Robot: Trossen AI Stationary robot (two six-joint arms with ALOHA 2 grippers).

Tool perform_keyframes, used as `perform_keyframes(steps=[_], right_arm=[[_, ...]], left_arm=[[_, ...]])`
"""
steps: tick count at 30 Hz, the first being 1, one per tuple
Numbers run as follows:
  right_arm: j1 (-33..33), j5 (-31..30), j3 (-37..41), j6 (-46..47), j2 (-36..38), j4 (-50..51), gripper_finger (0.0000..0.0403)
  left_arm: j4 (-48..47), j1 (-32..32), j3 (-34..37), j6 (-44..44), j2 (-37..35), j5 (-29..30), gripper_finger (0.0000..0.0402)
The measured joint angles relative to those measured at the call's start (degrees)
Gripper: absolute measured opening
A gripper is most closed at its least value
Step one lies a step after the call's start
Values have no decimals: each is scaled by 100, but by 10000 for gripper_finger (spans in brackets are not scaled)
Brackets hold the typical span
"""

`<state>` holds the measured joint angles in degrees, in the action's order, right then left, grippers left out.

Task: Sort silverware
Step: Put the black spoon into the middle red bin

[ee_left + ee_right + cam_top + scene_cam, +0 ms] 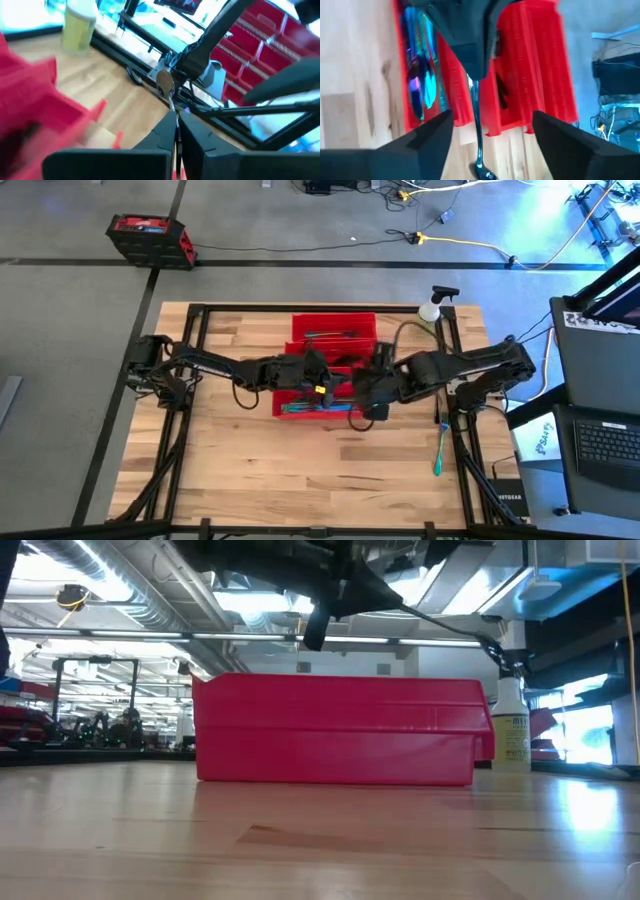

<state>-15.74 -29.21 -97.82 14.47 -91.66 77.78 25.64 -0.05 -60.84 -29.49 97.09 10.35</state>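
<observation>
My left gripper (322,385) is over the red bins (333,340) and shut on a slim dark metal spoon (165,85). The spoon juts out past the fingertips, its bowl at the free end. My right gripper (492,145) hangs open just beyond it. Its fingers stand on either side of the spoon's free end (481,170) without touching it. Iridescent blue-teal silverware (417,85) lies in the near bin (300,408). Another teal piece (438,448) lies flat on the table at the right. My left gripper pinches the spoon's handle (174,122) between its two shut fingers. The fingers lie along the handle and come roughly level from the table's left side. The spoon is lifted clear, sticking straight out past the fingertips over the bins.
A clear spray bottle (430,308) stands at the table's far right corner, right of the bins in the low view (510,730). A black frame (455,380) borders the wooden table top. Bare wood lies in front of the bins (335,730).
</observation>
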Motion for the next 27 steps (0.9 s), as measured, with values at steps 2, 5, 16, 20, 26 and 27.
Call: perform_keyframes(steps=[2,5,16,20,26,27], right_arm=[[-111,-272,0,262,198,43,274],[-347,-621,0,788,548,183,276],[-1255,-1859,272,3844,1246,1180,275],[-1273,-1834,831,4440,1268,1226,277],[-1275,-1697,1631,5011,1287,1224,278],[-1275,-1647,1731,5094,1285,1229,278]], left_arm=[[-101,129,0,514,-83,-114,0],[-269,299,3,1108,-256,-259,0],[-1533,190,65,4672,-1027,447,0],[-1821,192,68,5794,-1048,457,0],[-2283,321,105,6653,-1046,150,0],[-2290,357,148,6796,-1046,90,0]])
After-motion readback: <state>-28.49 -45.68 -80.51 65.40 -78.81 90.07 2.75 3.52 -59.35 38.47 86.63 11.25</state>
